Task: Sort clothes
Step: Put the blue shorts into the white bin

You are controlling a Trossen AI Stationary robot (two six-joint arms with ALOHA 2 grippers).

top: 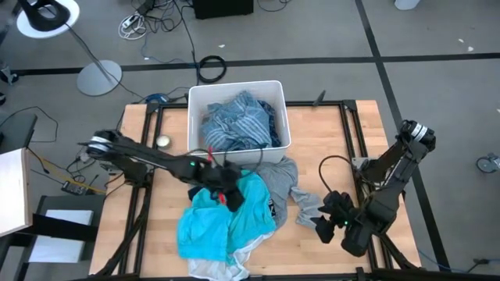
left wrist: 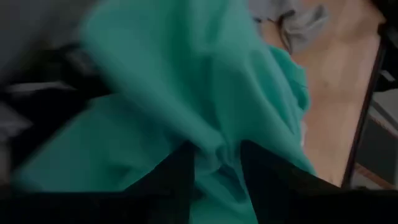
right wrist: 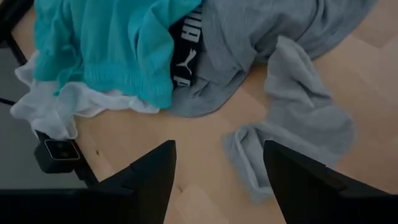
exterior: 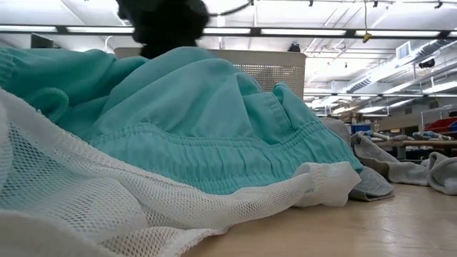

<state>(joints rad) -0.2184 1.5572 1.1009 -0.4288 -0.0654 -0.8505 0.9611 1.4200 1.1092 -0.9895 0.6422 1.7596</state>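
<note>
The heap of clothes lies on the wooden table in front of the white bin. A turquoise garment lies on a white mesh piece. A navy piece with white lettering and a grey top lie beside it. A grey sock lies apart to the right. A blue-grey striped top lies in the bin. My left gripper is part open over the turquoise garment in the middle of the heap. My right gripper is open and empty, just near of the grey sock. My left gripper comes from above, pointing down. How many layers of the garment it holds, if any, I cannot tell. The turquoise garment lies spread on the heap and the table.
The bin stands at the table's far middle edge. Bare wood lies to the right of the heap and near my right gripper. A small round object sits left of the bin. A small black camera sits at the near edge.
</note>
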